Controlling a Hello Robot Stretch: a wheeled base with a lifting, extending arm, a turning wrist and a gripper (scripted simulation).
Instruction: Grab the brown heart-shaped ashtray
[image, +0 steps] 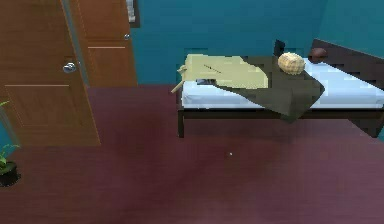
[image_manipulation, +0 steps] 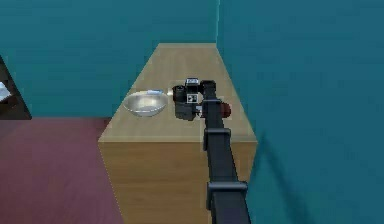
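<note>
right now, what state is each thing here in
far door, looks closed
bed, unmade, dark blanket rumpled across it
bowl, upright on the wooden counter, looks empty
small dark red thing, resting on the counter by the arm
jaws, by the bowl; cannot tell whether they hold anything

Walls (image: 230, 30) teal, plain. Floor (image: 200, 170) deep maroon. Bed frame (image: 181, 120) v. dark brown, mattress (image: 345, 90) white. Blanket (image: 290, 95) on the bed dark olive, cloth (image: 225, 70) on the bed pale yellow-tan, round thing (image: 290, 63) on the bed cream w/ tan mottling. Door (image: 40, 90) beside the bed mid-brown wood, knob (image: 69, 67) silver. Desk (image_manipulation: 170, 130) light tan wood; bowl (image_manipulation: 147, 103) silvery grey; arm (image_manipulation: 222, 160) black, its squares (image_manipulation: 193, 83) white w/ black marks; small blob (image_manipulation: 227, 108) dark red-brown.
</note>
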